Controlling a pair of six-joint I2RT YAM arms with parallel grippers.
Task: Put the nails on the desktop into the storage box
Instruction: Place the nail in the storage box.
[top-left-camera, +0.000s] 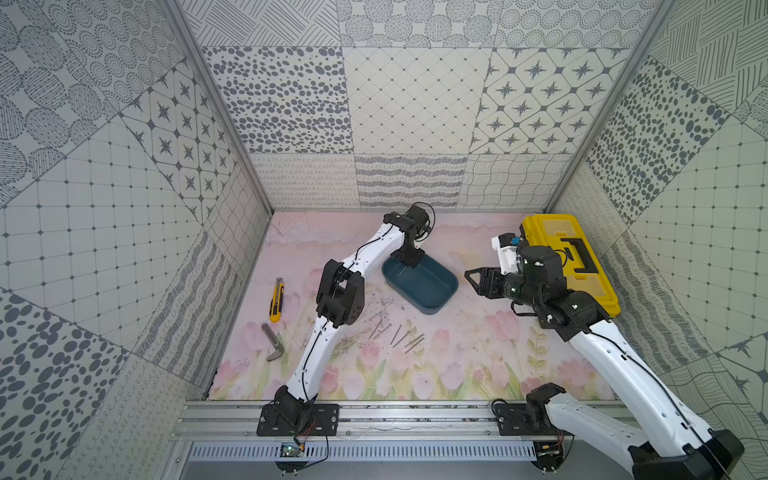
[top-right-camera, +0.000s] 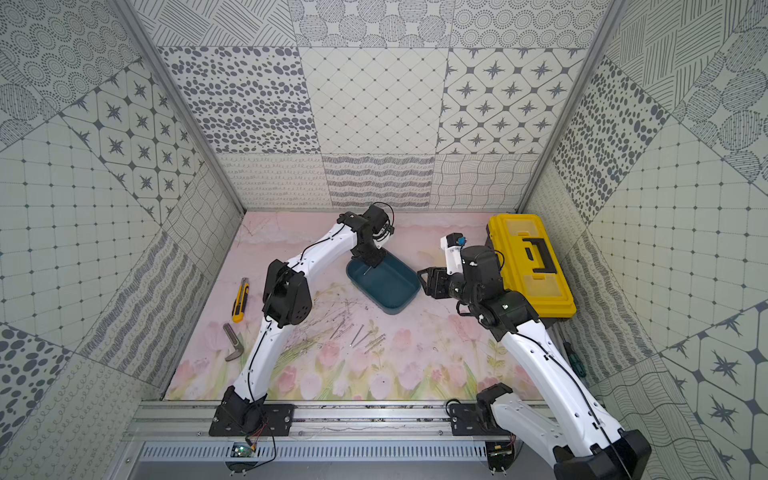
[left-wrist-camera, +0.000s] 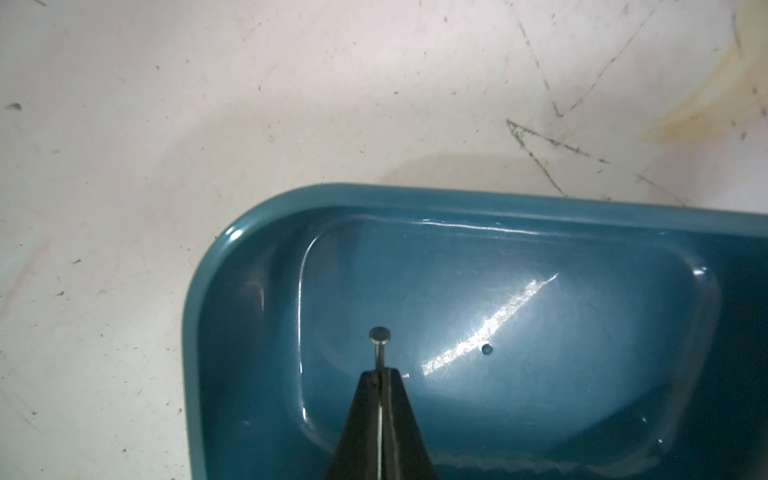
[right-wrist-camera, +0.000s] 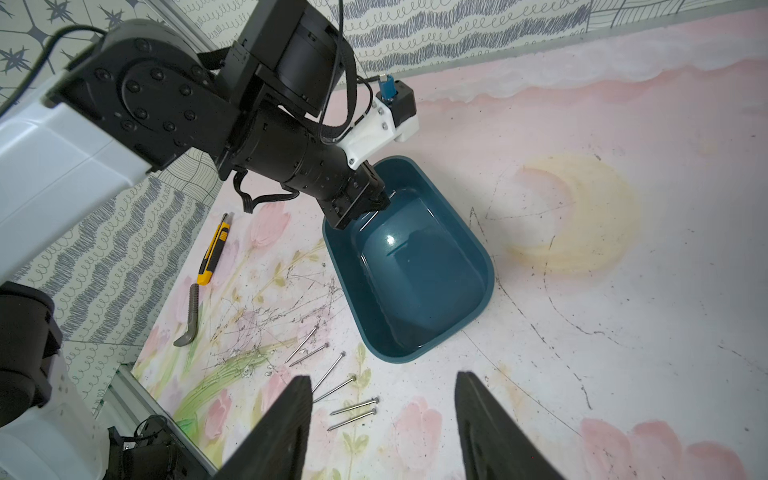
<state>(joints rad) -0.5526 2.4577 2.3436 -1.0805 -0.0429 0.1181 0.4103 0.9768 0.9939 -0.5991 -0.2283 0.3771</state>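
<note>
Nails (right-wrist-camera: 354, 406) lie loose, six together, on the desktop (top-left-camera: 457, 365) between its front edge and the storage box (left-wrist-camera: 457, 199). One nail (left-wrist-camera: 379, 349) hangs head-down in the pinched-tight left gripper (left-wrist-camera: 380, 372) over a box corner, probably so that letting go drops it inside. The right gripper (right-wrist-camera: 382, 376) waits beside the box, fingers wide and empty. A utility knife (top-left-camera: 276, 300) and a bent tool (top-left-camera: 272, 343) near the left edge, and a toolbox (top-left-camera: 569, 257) at the back right corner, block nothing.

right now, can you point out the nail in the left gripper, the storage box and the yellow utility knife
held nail (left-wrist-camera: 380, 336), left wrist view, on its round head
storage box (right-wrist-camera: 424, 286), right wrist view, on its bare floor
utility knife (top-left-camera: 276, 301), in a top view, on the middle of its yellow body
</note>
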